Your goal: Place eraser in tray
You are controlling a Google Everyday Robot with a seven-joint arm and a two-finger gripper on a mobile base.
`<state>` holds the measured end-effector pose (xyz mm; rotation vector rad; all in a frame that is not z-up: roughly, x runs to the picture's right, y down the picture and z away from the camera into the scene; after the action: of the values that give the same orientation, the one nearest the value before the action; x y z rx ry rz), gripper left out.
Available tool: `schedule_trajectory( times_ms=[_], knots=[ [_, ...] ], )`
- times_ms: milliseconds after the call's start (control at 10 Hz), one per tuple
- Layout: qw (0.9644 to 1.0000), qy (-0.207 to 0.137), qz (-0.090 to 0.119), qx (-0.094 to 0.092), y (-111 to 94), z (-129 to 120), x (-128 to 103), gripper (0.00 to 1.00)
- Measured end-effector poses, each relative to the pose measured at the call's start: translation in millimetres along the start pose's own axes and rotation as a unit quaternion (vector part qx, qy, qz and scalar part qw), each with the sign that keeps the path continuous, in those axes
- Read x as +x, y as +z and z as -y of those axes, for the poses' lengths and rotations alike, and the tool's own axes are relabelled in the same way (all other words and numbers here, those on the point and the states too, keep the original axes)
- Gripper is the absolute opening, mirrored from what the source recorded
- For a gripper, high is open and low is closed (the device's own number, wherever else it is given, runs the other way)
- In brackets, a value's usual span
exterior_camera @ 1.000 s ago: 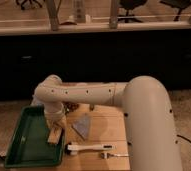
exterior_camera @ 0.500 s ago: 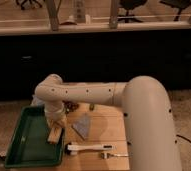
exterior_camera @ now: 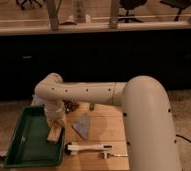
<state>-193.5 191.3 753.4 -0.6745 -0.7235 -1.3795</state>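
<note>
The gripper (exterior_camera: 57, 124) points down from the white arm's bent wrist over the right side of the green tray (exterior_camera: 30, 142), its fingers drawn narrow and closed on the upper end of the tan eraser (exterior_camera: 55, 133). The eraser hangs tilted just below the fingertips, with its lower end over the tray's inside, left of the right rim. On the wooden table (exterior_camera: 108, 129) to the right lie a grey triangular piece (exterior_camera: 82, 126) and a white-handled tool (exterior_camera: 86, 148), both apart from the eraser.
</note>
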Motion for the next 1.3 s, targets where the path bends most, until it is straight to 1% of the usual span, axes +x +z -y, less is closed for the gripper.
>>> schedule_trajectory(
  times_ms=[1300],
  knots=[
    [0.9999,0.011,0.004,0.001,-6.1,9.3,4.9,0.01]
  ],
)
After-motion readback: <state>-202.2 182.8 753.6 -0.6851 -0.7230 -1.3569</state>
